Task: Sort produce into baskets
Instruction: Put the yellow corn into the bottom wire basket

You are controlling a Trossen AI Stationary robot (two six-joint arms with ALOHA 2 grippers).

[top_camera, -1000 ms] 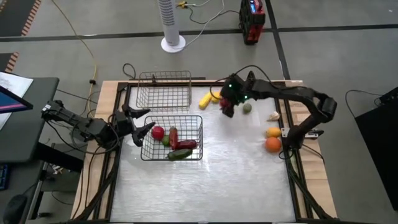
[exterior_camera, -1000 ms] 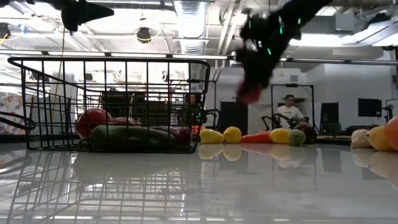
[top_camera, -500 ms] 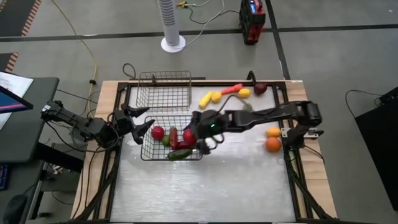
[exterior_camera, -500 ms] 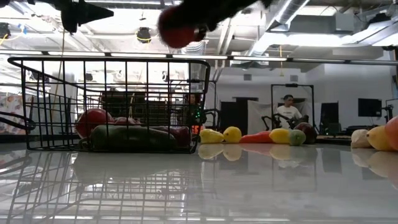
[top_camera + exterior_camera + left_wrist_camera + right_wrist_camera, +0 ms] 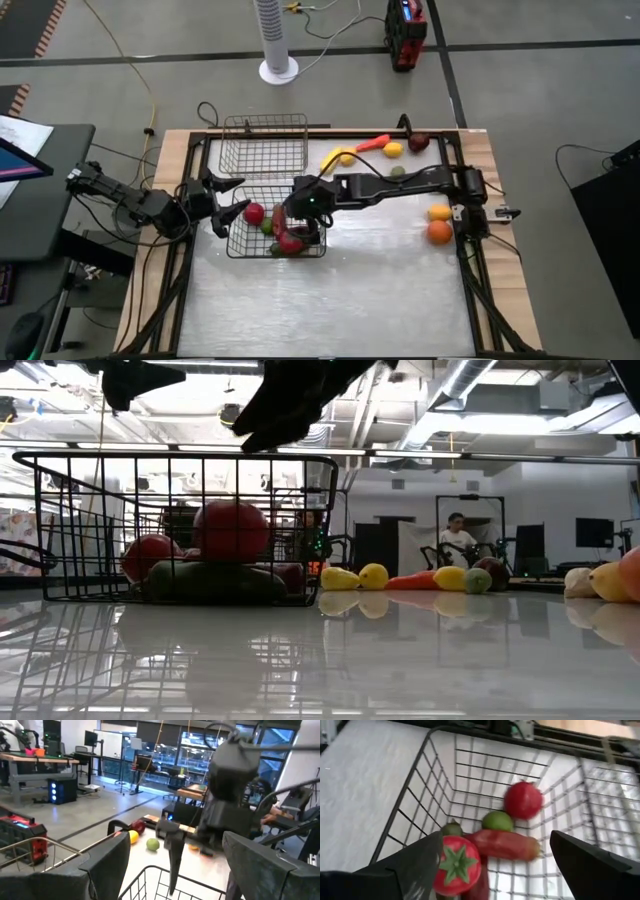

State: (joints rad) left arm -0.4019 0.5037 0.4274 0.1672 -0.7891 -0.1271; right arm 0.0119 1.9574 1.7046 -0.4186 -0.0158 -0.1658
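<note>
Your dark wire basket (image 5: 318,192) sits at the table's left-centre, the silvery basket (image 5: 265,144) just behind it. Your right gripper (image 5: 303,205) hangs over the dark basket, fingers spread wide and empty; the left gripper (image 5: 222,200) waits at its left wall, also wide. A red tomato (image 5: 454,864) lies inside on the long red pepper (image 5: 504,844), beside a green fruit (image 5: 497,821).

The pale glossy table (image 5: 370,290) is carrying a dark wire basket (image 5: 240,243) near its left edge and a silvery wire basket (image 5: 264,150) at the far left corner. Loose produce (image 5: 392,148) is lying along the far edge, and two orange fruits (image 5: 439,226) are sitting by the right edge.
</note>
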